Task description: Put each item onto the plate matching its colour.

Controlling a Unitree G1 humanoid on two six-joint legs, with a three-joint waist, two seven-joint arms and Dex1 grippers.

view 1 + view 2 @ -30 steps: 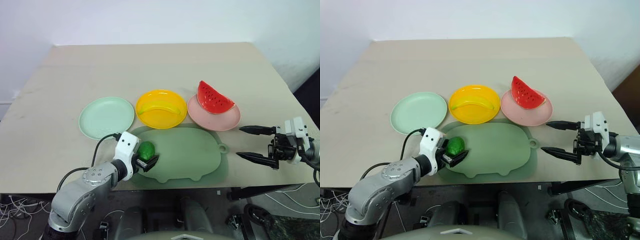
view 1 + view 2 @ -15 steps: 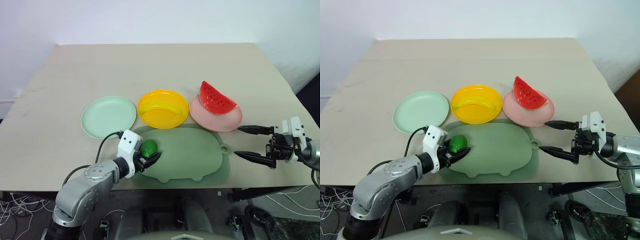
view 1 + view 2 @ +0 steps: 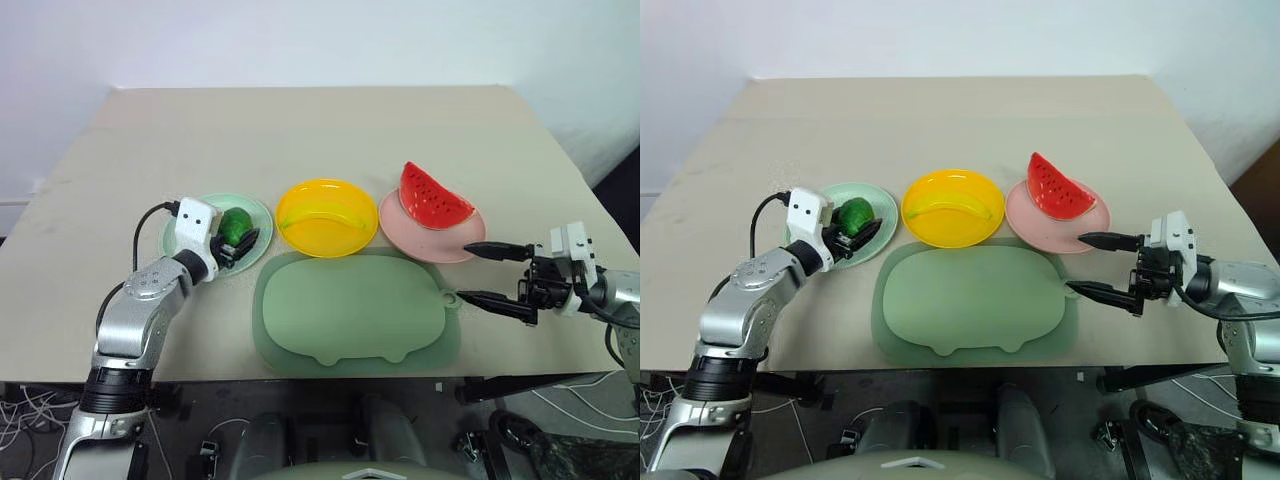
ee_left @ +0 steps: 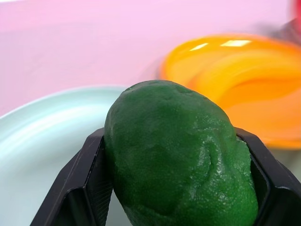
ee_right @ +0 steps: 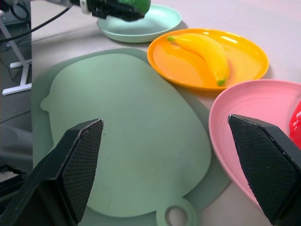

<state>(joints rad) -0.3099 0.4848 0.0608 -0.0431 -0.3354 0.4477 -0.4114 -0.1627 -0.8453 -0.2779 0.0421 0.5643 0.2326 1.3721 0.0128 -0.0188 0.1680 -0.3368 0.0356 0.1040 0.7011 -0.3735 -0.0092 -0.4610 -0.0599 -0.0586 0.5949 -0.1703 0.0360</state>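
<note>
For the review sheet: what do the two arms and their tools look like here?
Both arms have silver-grey metal links. Each ends in a white block at the wrist carrying a tool with two black, tapered fingers: the left tool, the right tool. The finger pads are finely cross-hatched. A black cable loops from the left wrist block along the forearm.

Left gripper (image 3: 240,244) clamped tight; right gripper (image 3: 478,272) spread wide.

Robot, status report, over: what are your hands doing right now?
Left gripper shut on green fruit, over mint plate. Right gripper open, empty, beside pink plate. Banana and watermelon already plated. Nothing in the way.
</note>
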